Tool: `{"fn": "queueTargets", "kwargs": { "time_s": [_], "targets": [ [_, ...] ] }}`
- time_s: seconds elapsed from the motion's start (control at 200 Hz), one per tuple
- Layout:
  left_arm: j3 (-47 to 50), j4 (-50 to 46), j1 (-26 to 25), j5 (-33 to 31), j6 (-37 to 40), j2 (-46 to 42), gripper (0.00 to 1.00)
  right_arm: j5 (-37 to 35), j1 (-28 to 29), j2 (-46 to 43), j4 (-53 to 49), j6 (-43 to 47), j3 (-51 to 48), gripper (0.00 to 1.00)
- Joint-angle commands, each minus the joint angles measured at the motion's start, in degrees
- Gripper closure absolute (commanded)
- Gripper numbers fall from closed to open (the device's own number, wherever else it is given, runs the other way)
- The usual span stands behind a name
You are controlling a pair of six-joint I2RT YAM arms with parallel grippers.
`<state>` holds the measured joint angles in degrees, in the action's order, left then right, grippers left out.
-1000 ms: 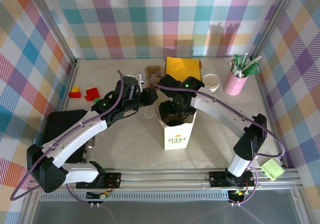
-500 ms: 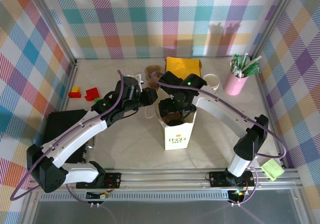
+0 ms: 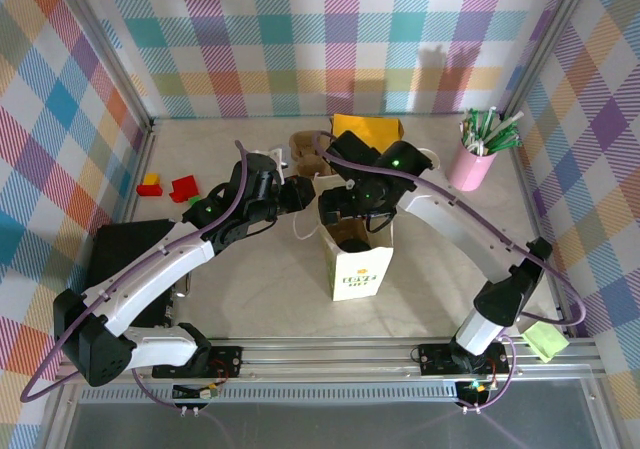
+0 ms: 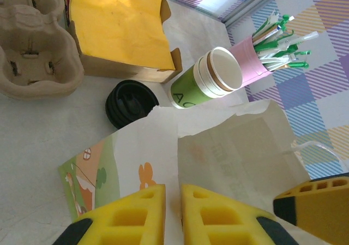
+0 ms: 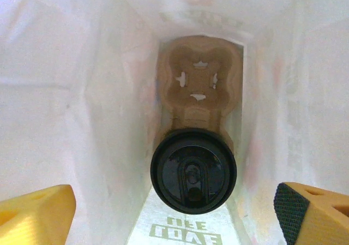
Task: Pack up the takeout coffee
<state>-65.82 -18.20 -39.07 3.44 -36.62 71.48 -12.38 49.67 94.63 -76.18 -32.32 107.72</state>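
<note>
Lifting since a second ago, the right gripper (image 5: 173, 216) hangs spread wide over the white paper bag (image 3: 358, 269), uncovering the takeout coffee (image 5: 193, 170), one cup under a round black plastic lid. It stands in the near pocket of a brown pulp carrier (image 5: 199, 87) on the bag floor; the far pocket is free, the walls close on both sides. The left gripper (image 4: 173, 212) pinches the bag's rim. A stack of spare black lids (image 4: 131, 103) lies outside.
</note>
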Motion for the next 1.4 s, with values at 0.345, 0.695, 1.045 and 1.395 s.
{"fn": "queueTargets", "kwargs": {
  "time_s": [0.345, 0.695, 1.045, 1.395],
  "targets": [
    [-1.9, -1.5, 0.3, -0.5, 0.9, -0.8, 0.84, 1.0, -2.0, -4.0, -2.1, 1.7, 5.9, 0.06],
    [-4.1, -2.1, 0.2, 0.0, 1.2, -0.1, 0.82, 3.4, -5.0, -7.4, -1.0, 4.2, 9.2, 0.08],
    [-10.9, -7.9, 0.2, -0.7, 4.3, -0.8, 0.59, 4.6, -20.0, -10.3, -2.0, 9.0, 10.9, 0.12],
    [-10.8, -12.0, 0.3, -7.5, 8.9, -8.7, 0.48, 2.8, -36.9, -9.4, 3.9, 17.3, 9.4, 0.14]
  ]
}}
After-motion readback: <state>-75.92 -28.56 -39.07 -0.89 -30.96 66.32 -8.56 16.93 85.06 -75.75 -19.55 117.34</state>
